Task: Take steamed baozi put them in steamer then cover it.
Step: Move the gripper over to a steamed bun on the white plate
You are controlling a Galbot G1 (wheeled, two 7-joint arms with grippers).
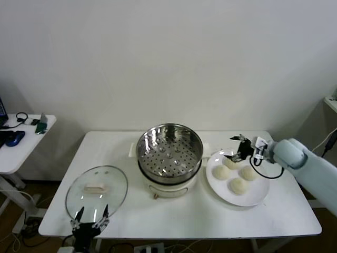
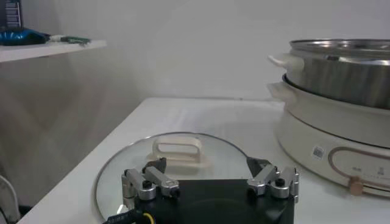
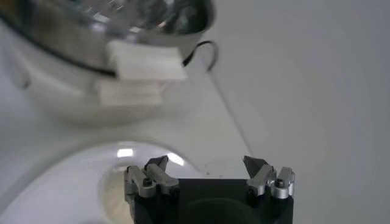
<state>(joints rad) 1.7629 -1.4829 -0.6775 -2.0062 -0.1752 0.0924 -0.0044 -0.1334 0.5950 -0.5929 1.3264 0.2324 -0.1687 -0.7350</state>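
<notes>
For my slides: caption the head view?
Right gripper open above plated baozi; steamer empty, uncovered.

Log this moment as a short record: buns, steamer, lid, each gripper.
buns: four visible on the white plate, right of the steamer; nearest the gripper is one bun
steamer: basket empty, uncovered, on its pot base
lid: glass lid flat on the table, left of the steamer
right gripper: open, above the plate's far edge
left gripper: open, at the lid's near edge

Soft, even indoor light; glare glints on the steamer (image 1: 169, 150) rim, and the right wrist view's foreground blurs.
</notes>
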